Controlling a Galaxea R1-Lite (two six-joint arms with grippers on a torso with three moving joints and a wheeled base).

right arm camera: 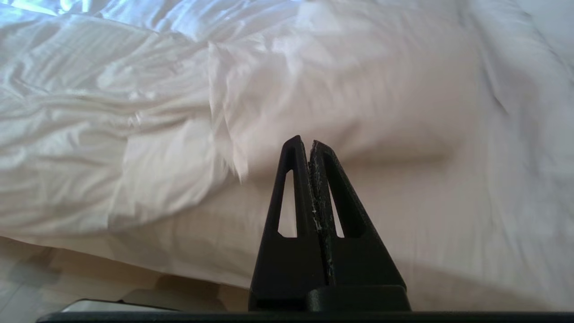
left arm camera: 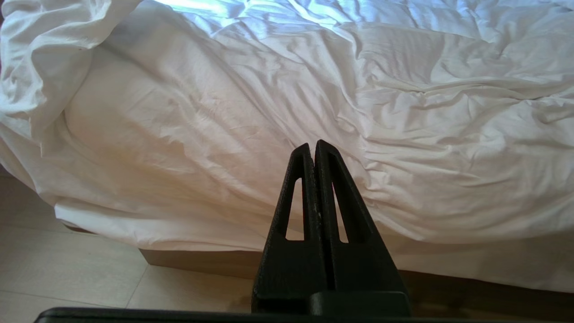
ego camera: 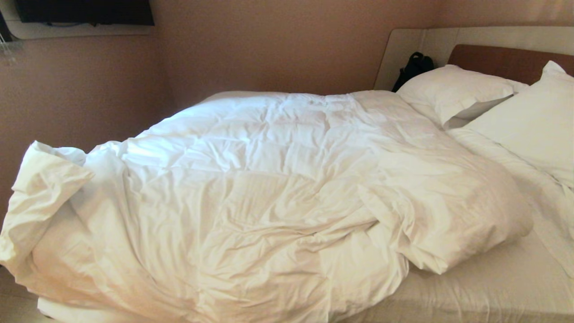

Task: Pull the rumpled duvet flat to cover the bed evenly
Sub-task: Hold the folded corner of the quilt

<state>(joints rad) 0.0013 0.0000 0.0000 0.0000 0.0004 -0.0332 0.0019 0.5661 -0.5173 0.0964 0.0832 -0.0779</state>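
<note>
Pinkish-brown plaster walls (ego camera: 269, 45) close in the room, smooth and matte, with the dark lower edge of a wall-mounted screen (ego camera: 85, 11) at the upper left corner of the head view. Pale glossy floor tiles (left arm camera: 67, 264) run beneath the bed (ego camera: 493, 291), whose near side shows a flat stretch of thin white sheet (ego camera: 471, 287) and, in the left wrist view, a brown wooden base edge below the overhanging fabric.

Most of the mattress is taken by the duvet (ego camera: 269, 193), a large puffy white cover of soft, wrinkled cotton with faint stitched squares. It lies bunched toward the robot's left and the far side; its left corner folds up into a loose peak, and its right edge rolls back in a thick rounded lump, leaving the sheet bare on the right.

At the head of the bed a brown headboard panel (ego camera: 502, 60) sits within a beige surround (ego camera: 403, 54). Two smooth plump white pillows (ego camera: 453, 89) lean there, and a small black bag (ego camera: 415, 67) rests against the surround beside them.

Neither arm shows in the head view. The left gripper (left arm camera: 314, 146) hangs near the duvet's draped side, its black triangular cut-out fingers pressed together and holding nothing. The right gripper (right arm camera: 306, 142) points at the rolled duvet edge and bare sheet, its fingers likewise closed and empty.
</note>
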